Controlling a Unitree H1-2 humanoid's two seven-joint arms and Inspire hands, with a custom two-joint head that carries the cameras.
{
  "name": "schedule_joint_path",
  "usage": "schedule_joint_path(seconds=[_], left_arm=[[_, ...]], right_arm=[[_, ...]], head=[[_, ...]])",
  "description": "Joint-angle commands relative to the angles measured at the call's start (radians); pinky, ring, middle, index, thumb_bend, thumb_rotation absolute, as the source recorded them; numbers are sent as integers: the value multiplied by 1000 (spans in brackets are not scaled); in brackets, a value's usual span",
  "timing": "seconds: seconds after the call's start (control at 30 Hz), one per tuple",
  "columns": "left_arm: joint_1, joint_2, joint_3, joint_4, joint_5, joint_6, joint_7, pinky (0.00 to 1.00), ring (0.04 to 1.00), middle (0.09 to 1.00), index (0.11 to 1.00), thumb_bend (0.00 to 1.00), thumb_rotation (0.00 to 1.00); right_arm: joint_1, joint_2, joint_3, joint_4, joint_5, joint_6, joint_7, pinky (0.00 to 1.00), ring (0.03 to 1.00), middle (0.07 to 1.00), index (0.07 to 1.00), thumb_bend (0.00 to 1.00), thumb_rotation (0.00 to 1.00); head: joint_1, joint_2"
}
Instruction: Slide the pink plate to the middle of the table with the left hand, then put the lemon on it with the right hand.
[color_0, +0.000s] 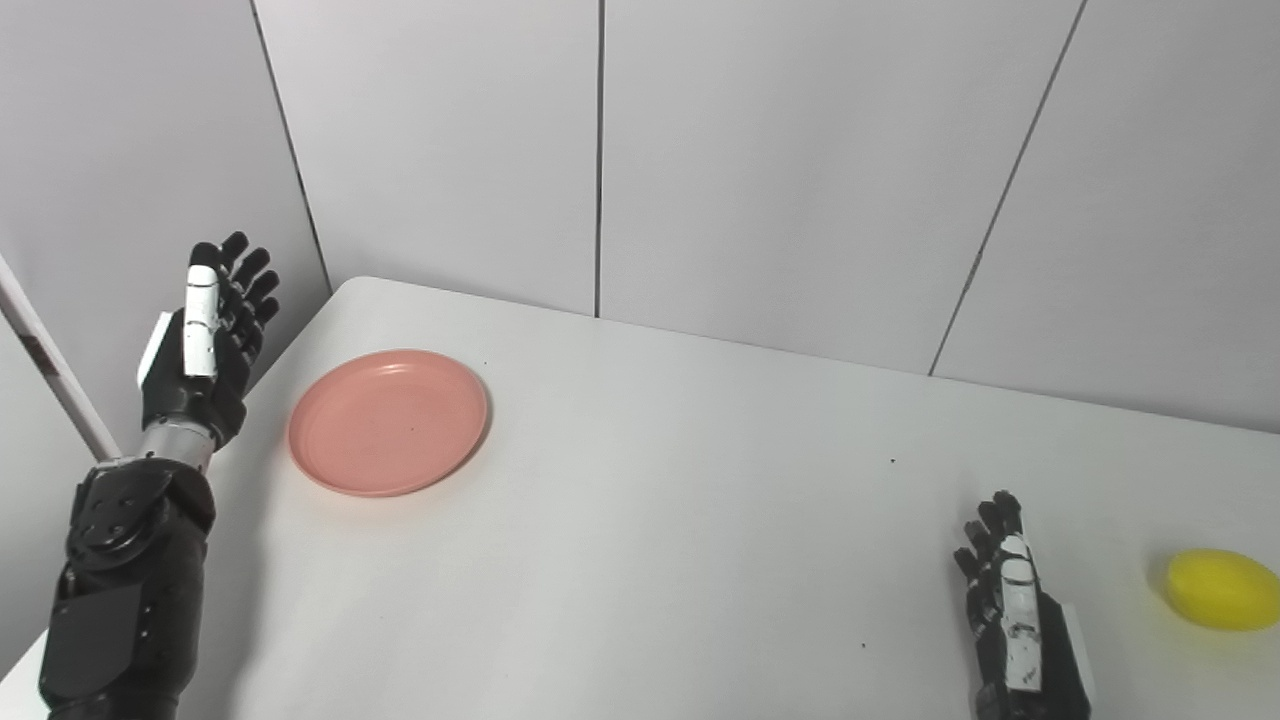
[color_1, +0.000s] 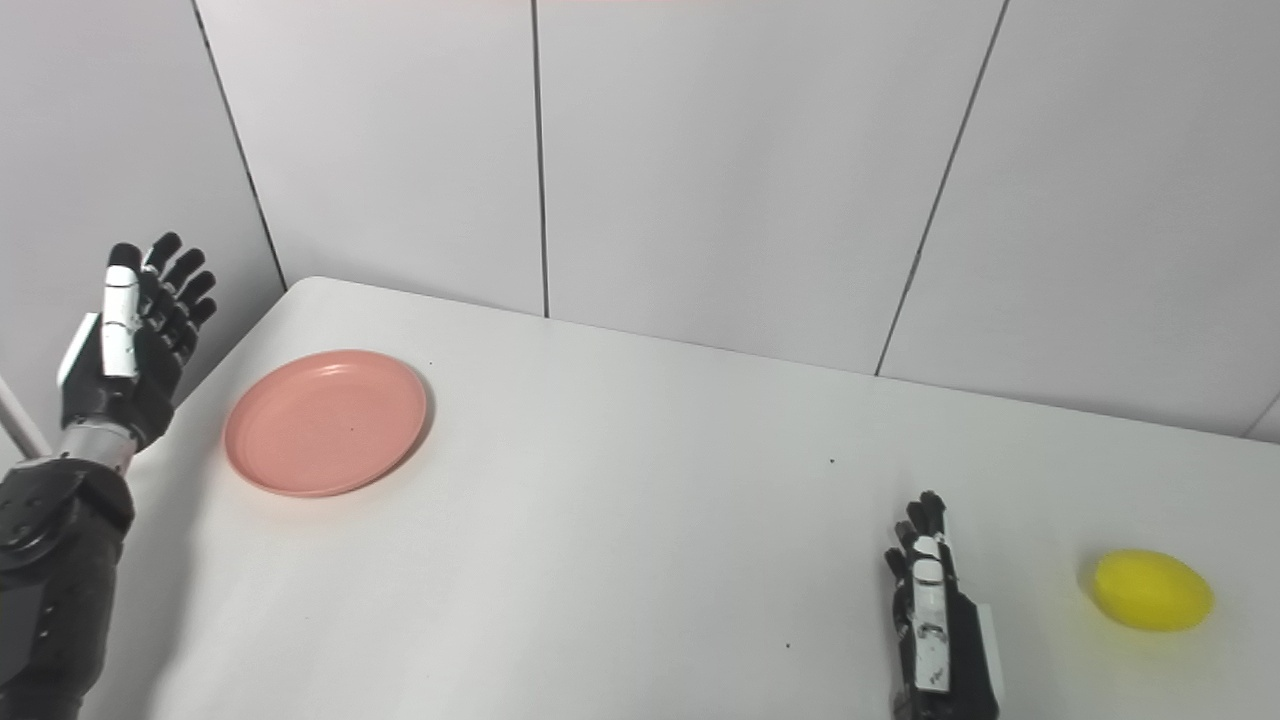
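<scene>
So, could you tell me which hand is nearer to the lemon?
Right. The right hand is open just left of the lemon; the left hand is raised beyond the table's far left edge.

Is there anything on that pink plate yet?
Empty. The pink plate shows only its bare surface; the lemon lies far off on the table, near the right robot hand.

Plate far left on table; lemon right.
</scene>
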Motion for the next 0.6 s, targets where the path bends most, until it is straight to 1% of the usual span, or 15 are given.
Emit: schedule_joint_path(seconds=[0.0, 0.17, 0.33, 0.57], left_arm=[[-22, 21, -2, -10, 12, -45, 4, 989, 975, 974, 961, 583, 1000], [-22, 15, -7, 16, 9, -57, 2, 995, 977, 973, 956, 581, 1000], [-13, 6, -17, 20, 3, -64, -10, 998, 984, 979, 966, 577, 1000], [-7, -9, -26, 20, 12, -67, 9, 987, 972, 971, 956, 569, 1000]], right_arm=[[5, -6, -6, -17, 2, 14, 8, 1000, 1000, 1000, 1000, 155, 1000], [4, -10, -5, -12, 2, 9, 11, 1000, 1000, 1000, 1000, 160, 1000], [4, -12, -5, -13, -1, 6, 11, 1000, 1000, 1000, 1000, 168, 1000], [5, -9, -7, -16, 5, 8, 11, 1000, 1000, 1000, 1000, 164, 1000]], head=[[0, 1], [0, 1], [1, 4], [1, 7]])
